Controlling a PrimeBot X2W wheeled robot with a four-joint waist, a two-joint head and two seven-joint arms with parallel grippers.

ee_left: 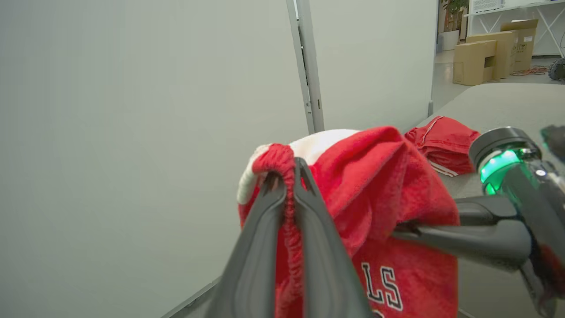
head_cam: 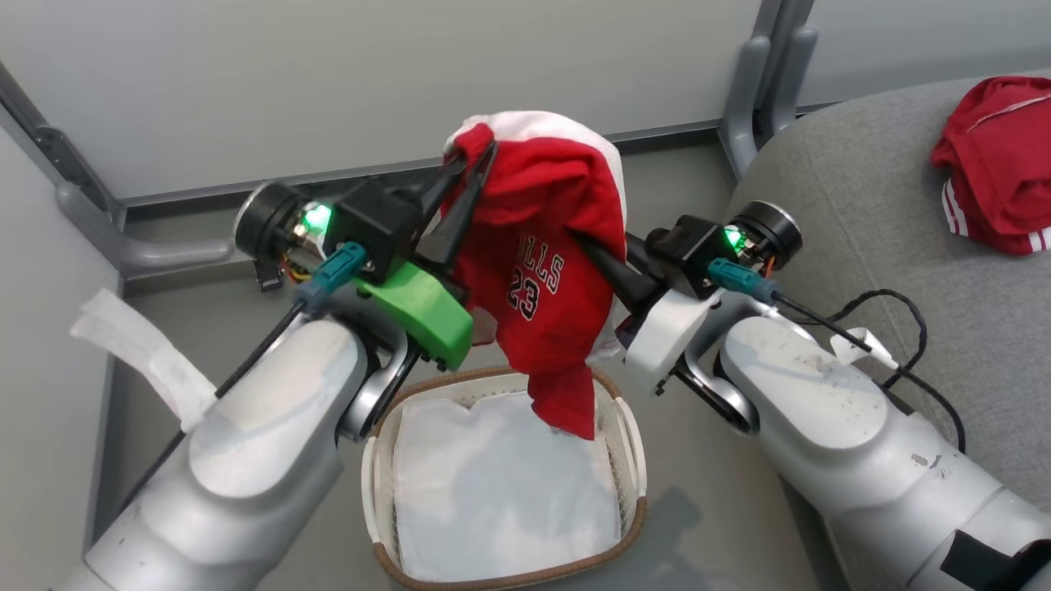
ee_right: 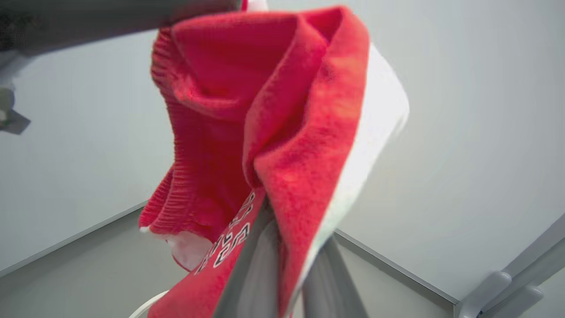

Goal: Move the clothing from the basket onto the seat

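Head view: left gripper (head_cam: 478, 158) and right gripper (head_cam: 588, 246) each clamp a red jersey (head_cam: 538, 275) lifted above the basket (head_cam: 634, 509), its liner (head_cam: 493, 501) bare, another red garment (head_cam: 998, 164) already on the seat (head_cam: 854, 213), far right; left wrist view: jaws pinching its ribbed hem; right wrist view: jaws pinching a fold; seemingly one carry remains.

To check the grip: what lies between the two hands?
In the head view, the red jersey hangs between the left hand and right hand, above the basket.
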